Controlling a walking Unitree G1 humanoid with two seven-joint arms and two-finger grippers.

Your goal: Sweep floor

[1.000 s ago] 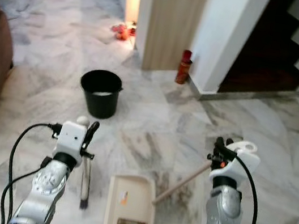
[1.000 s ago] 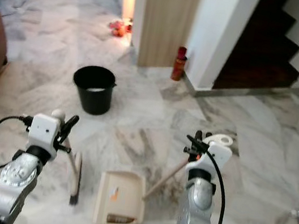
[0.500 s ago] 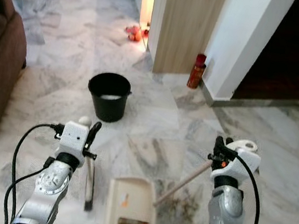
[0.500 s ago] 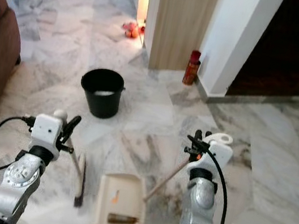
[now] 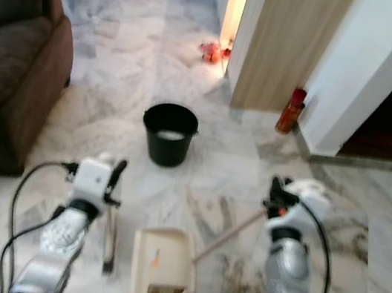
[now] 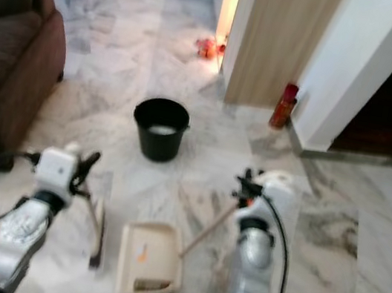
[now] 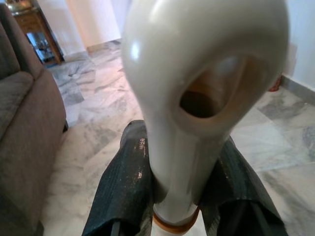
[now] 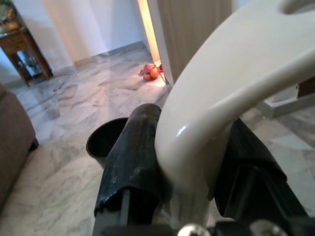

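Note:
My left gripper (image 5: 114, 178) is shut on the cream handle (image 7: 197, 98) of a short brush whose dark head (image 5: 108, 260) rests on the marble floor. To its right lies a cream dustpan (image 5: 161, 265) with brownish debris (image 5: 165, 290) at its near end. Its long wooden stick (image 5: 231, 231) slants up to a cream grip (image 8: 221, 98), and my right gripper (image 5: 275, 197) is shut on that grip. Brownish veining (image 5: 237, 281) marks the floor just right of the dustpan.
A black bucket (image 5: 168, 134) stands on the floor ahead of the dustpan. A brown sofa (image 5: 10, 63) is at the left. A wooden panel (image 5: 285, 41) and white wall (image 5: 367, 70) rise ahead, with a red bottle (image 5: 289, 109) at their foot. Small red things (image 5: 212, 50) lie by the lit doorway.
The whole view has shifted: the sofa takes more of the left and the stairs have slid out at the right. Both grippers keep their hold, and brush and dustpan have moved with them.

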